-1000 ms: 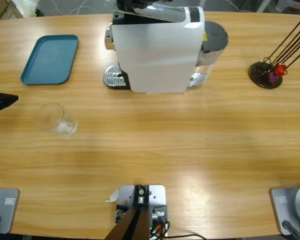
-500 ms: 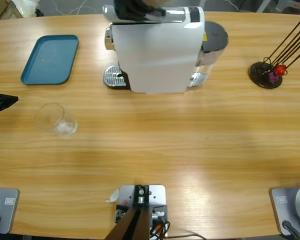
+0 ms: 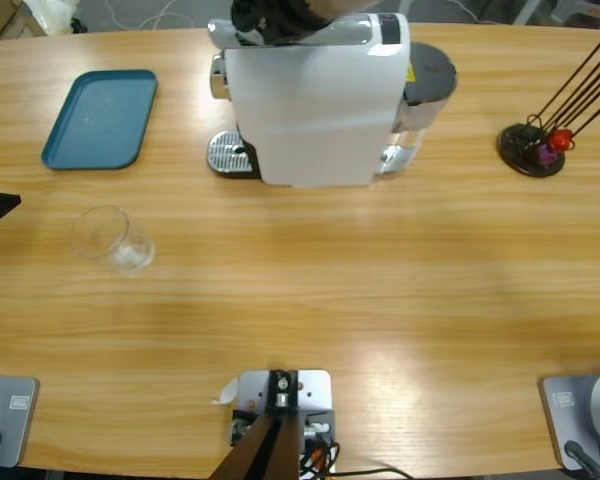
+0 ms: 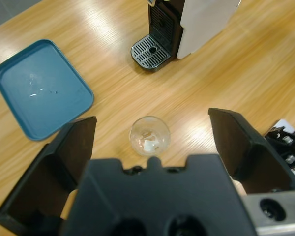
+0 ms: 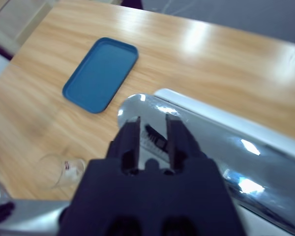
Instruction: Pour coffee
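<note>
We press the coffee machine (image 3: 315, 95) lever w/ right gripper (image 5: 152, 129), fingers nearly together; left gripper (image 4: 152, 142) fingers wide apart above the empty glass (image 4: 149, 136). Move glass to the drip tray (image 4: 150, 50) first.

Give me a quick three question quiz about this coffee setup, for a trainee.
1. True or false: the glass stands on the blue tray.
2. The left gripper has its jaws: A) wide open B) clamped on the glass.
3. What machine part is below the right gripper?

Key: 1. False; it stands on the table, apart from the tray. 2. A. 3. The silver lever on top of the coffee machine.
</note>
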